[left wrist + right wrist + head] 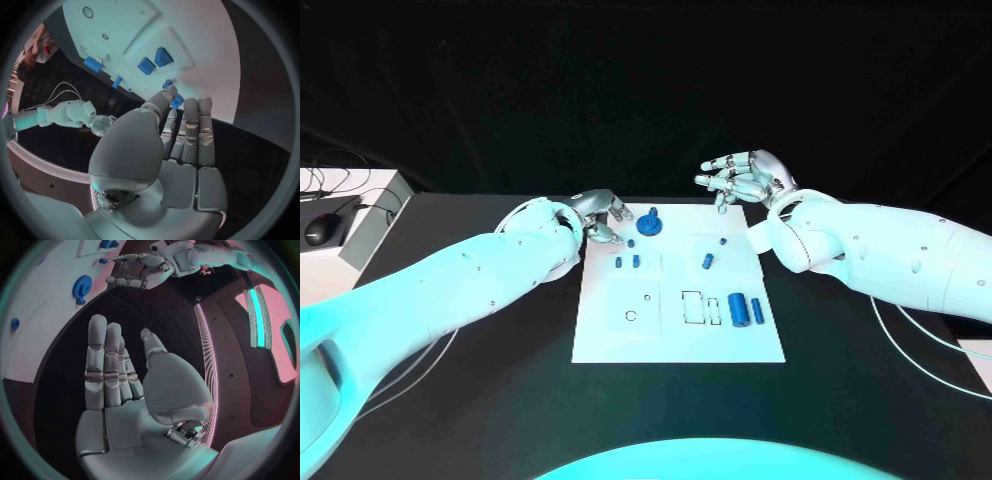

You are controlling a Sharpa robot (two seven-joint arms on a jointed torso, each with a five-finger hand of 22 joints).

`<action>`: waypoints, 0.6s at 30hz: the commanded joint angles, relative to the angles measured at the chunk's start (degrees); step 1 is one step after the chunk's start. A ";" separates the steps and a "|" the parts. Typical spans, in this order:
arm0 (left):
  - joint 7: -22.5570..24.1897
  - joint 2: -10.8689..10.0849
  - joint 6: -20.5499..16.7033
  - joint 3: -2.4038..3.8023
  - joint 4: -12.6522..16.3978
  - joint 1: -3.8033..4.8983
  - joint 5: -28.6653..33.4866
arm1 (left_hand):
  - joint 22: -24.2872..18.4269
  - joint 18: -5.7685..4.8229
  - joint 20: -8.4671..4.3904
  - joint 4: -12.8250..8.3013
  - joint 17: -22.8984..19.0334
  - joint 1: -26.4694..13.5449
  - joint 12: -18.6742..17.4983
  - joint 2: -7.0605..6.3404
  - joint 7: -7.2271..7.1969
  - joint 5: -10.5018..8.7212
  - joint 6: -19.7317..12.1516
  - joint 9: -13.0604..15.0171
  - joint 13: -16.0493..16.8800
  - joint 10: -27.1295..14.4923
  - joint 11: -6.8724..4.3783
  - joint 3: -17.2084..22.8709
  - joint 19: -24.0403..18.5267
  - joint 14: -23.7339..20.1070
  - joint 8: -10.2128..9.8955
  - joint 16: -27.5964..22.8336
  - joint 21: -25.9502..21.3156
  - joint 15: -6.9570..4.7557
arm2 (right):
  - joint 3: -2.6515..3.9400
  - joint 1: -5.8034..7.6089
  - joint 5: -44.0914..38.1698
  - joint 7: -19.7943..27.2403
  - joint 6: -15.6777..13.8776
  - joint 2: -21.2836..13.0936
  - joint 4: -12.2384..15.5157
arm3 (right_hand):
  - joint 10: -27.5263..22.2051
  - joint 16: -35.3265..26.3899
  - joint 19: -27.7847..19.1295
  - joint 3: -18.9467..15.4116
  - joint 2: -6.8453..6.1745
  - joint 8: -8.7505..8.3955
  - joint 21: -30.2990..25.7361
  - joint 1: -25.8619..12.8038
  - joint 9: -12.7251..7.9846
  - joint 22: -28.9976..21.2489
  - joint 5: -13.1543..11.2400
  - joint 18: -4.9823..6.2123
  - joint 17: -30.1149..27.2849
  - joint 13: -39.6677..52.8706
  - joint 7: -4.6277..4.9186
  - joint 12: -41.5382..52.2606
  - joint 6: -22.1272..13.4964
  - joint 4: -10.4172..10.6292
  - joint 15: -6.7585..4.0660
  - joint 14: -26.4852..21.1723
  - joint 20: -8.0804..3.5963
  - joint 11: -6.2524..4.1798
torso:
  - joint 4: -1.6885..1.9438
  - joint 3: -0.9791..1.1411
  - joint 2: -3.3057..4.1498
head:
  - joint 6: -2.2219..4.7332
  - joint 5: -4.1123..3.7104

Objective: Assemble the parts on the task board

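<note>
Two white arms reach over the black desk (473, 400) in the head view, one from each side, toward the task board (678, 340), a flat white plate in the middle with bare dark desk on its near, left and right sides. The left hand (596, 215) sits at the board's far left corner, fingers curled loosely, with nothing seen in them. The right hand (744, 180) hovers beyond the far right corner, part open and empty. On the board lie small blue parts: a round gear-like piece (648, 224) at the far edge just beside the left hand, a short pair (627, 263) left of centre, a peg (708, 261) near the middle, and two larger cylinders (746, 309) toward the near right, beside outlined rectangular slots.

In the left wrist view, the left hand (181, 145) shows smooth silver fingers lying straight and close together, its tips over the board's edge (206, 75), gripping nothing. Blue blocks (155, 61) rest on the white surface beyond the fingertips.

In the right wrist view, the right hand (119, 385) is only part open above dark desk, holding nothing; the blue gear (81, 287) lies on the board ahead.
</note>
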 commanded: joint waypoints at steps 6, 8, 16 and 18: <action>1.27 -4.03 -1.80 2.88 3.62 0.03 5.34 | -0.31 0.44 0.27 0.83 -1.14 1.31 0.49 -0.32 0.88 -0.02 0.88 -0.03 -0.07 0.34 -0.24 -0.30 0.22 -0.13 -0.18 0.04 -0.82 0.19 | 0.05 -0.01 -4.35 -0.65 0.49 -0.74 -0.95 | 5.90 0.87 0.88 3.46 -0.22 -1.14 1.34 3.79 -0.23 1.03 -3.05 0.79 0.25 -8.56 -0.27 -14.88 3.54 -3.88 -0.73 1.02 -0.53 -0.36 | 0.07 0.01 -0.26 | 0.46 -0.09; 2.15 -5.58 -3.40 3.54 4.69 0.03 10.64 | -0.17 0.46 0.15 0.64 -1.37 1.37 0.90 -0.05 1.79 0.02 3.52 0.09 -0.09 1.65 -0.54 0.24 0.22 -0.26 -0.01 -0.26 -0.72 -0.07 | 0.05 -0.01 -7.18 -1.32 1.49 -1.01 -1.30 | 8.55 1.63 1.46 4.77 -0.25 -2.09 2.40 4.41 -0.22 2.05 -2.87 0.91 0.72 -11.74 -0.58 -19.97 5.00 -4.77 -1.06 1.93 -0.90 -0.61 | 0.04 0.01 -0.37 | 0.60 -0.11; 8.18 -13.09 -6.14 5.04 10.08 0.04 41.57 | -3.89 -1.50 -0.76 2.68 -4.62 -2.16 3.42 1.41 4.44 -0.04 13.48 0.46 -0.08 12.83 -3.70 0.21 -2.03 -0.94 0.24 -8.59 -6.19 -1.99 | 0.05 -0.02 -24.80 -4.26 5.90 -2.14 -2.56 | 16.08 3.99 3.58 9.37 -0.11 -5.29 16.08 5.30 -0.19 11.26 -3.33 0.02 2.02 -14.38 -1.46 -31.85 9.79 -7.20 -2.56 6.50 -2.36 -1.50 | 0.42 -0.14 -1.12 | 1.26 -0.94; 9.93 -14.94 -5.32 5.16 11.86 -0.09 47.66 | -5.78 -2.20 -0.73 3.42 -5.62 -2.94 3.24 1.54 4.56 0.01 13.17 0.45 -0.05 14.29 -3.98 -1.09 -2.58 -1.61 0.33 -11.68 -8.61 -1.81 | 0.05 -0.08 -30.44 -5.10 6.48 -2.33 -2.91 | 17.69 4.15 3.52 10.73 -0.57 -5.68 19.70 5.16 -0.24 14.00 -3.23 -0.21 2.24 -14.30 -1.54 -35.45 10.19 -7.89 -2.63 7.41 -2.52 -1.35 | 0.51 -0.27 -1.39 | 1.24 -1.82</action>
